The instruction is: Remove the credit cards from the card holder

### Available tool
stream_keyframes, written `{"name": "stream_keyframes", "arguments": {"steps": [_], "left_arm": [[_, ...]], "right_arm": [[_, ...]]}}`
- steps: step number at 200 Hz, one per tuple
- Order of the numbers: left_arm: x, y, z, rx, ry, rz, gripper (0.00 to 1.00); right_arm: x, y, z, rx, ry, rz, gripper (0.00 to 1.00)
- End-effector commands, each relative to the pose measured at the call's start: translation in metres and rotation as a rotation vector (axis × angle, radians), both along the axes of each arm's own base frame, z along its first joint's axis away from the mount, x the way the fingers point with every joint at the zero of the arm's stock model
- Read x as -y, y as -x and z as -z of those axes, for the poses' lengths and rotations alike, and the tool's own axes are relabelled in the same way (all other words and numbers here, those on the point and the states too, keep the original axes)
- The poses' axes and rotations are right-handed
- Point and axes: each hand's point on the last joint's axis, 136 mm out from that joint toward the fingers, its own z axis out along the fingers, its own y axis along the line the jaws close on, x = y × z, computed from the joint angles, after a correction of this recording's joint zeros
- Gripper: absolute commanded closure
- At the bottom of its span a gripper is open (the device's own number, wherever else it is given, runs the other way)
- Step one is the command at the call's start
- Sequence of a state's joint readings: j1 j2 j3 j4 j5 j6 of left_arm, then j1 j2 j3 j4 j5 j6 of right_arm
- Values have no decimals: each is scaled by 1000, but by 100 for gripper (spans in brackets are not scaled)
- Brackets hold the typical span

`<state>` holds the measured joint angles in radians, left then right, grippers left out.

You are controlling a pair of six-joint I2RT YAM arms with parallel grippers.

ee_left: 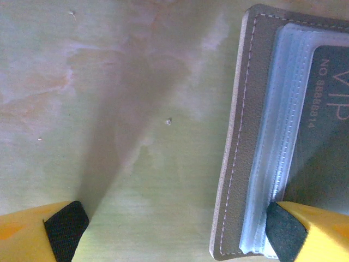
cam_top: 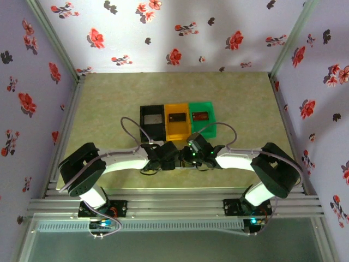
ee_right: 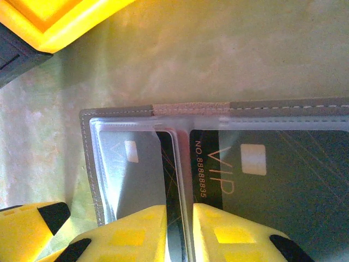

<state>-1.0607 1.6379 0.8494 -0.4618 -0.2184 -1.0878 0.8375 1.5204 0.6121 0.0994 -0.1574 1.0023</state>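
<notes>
From above, three bins stood in a row at the middle of the table [cam_top: 109, 109]: the black bin [cam_top: 143, 131] held a greyish card [cam_top: 152, 117], the orange bin [cam_top: 175, 132] a reddish-brown card [cam_top: 175, 117], and the green bin [cam_top: 211, 123] a second reddish card [cam_top: 200, 115]. Just in front of them the left gripper [cam_top: 163, 155] and the right gripper [cam_top: 195, 154] met nose to nose, low over the tabletop, with whatever lay beneath them hidden. In the left wrist view the jaws stood wide apart and held nothing. One of the pads [ee_left: 65, 229] hung over bare table, and the other rested on the clear plastic sleeves at the near corner of the card holder [ee_left: 240, 164]. The holder lay flat on the table, a grey stitched panel with stacked sleeves, a dark card [ee_left: 327, 136] printed VIP showing through them. In the right wrist view a corner of the orange bin sat beyond the holder. The holder lay open, both panels flat and joined by a paler spine. The left-hand sleeve showed a dark card [ee_right: 136, 174] with a chip, paled by glare, and the right-hand one a second dark card [ee_right: 283, 202], also VIP (its number differed from the first). The right gripper's yellow fingers [ee_right: 139, 234] stood almost together on either side of a dark strip at the holder's fold. Whether they actually pinched that strip, card or sleeve, could not be told.
</notes>
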Motion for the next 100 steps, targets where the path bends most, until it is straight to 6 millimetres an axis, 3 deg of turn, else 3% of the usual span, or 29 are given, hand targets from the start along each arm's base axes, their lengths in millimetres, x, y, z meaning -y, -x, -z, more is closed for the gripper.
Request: {"name": "stream_keyframes", "arguments": {"steps": [1,100], "left_arm": [[22,51,62,-241,66,86,8],[22,52,63,-242,64,92,8]], "right_arm": [[3,2,6,-9,20,-3,79],[-1,1,-1,5,10,-15,83]]}}
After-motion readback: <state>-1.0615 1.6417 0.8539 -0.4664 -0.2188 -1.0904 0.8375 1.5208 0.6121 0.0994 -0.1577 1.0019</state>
